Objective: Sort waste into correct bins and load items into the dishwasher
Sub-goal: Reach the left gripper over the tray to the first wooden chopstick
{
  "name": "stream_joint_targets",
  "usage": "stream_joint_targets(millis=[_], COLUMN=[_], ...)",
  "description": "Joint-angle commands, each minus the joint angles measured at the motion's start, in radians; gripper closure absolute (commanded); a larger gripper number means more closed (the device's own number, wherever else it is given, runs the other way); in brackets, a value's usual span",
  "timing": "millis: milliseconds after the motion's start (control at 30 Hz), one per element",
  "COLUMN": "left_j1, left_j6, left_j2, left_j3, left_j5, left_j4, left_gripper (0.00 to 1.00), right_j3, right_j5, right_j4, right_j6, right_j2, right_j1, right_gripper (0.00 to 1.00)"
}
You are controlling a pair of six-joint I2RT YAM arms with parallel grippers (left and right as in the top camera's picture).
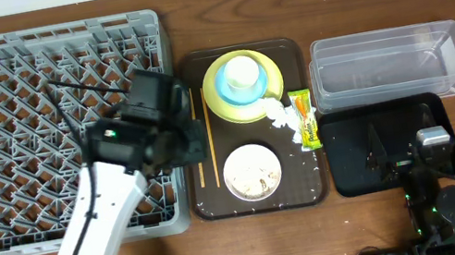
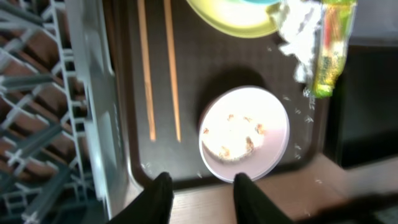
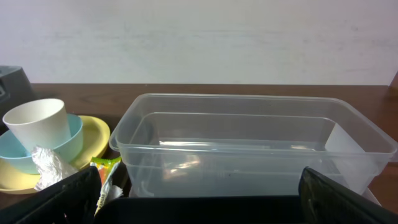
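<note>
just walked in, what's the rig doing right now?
The left arm's end effector hangs open and empty above the left edge of the dark brown serving tray, beside the pair of wooden chopsticks. Nothing is sorted yet: the grey plastic dish rack, clear plastic tub and shallow black tray hold nothing, and the crumpled white tissue and green-and-orange snack wrapper lie on the serving tray. The right end effector rests open at the black tray.
</note>
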Motion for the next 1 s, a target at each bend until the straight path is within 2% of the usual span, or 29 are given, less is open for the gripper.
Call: stream_joint_targets(millis=[0, 300, 967], left_j1=[-0.068, -0.144, -0.145], left_j6=[-0.115, -0.186, -0.169], left_j2=[0.003, 0.041, 0.366], left_j3=[-0.044, -0.122, -0.124], left_j5=[-0.16, -0.315, -0.313], left_j4=[0.06, 0.201, 0.37], left_gripper=[0.73, 0.74, 0.79], right_j3=[-0.001, -0.001, -0.001], right_j5=[0.006, 0.006, 0.006], right_j4=[-0.005, -0.005, -0.005], right_j6=[0.013, 0.013, 0.013], right_j2=[-0.002, -0.002, -0.002], right_j1=[0.003, 0.003, 0.003], right_gripper=[0.01, 0.01, 0.01])
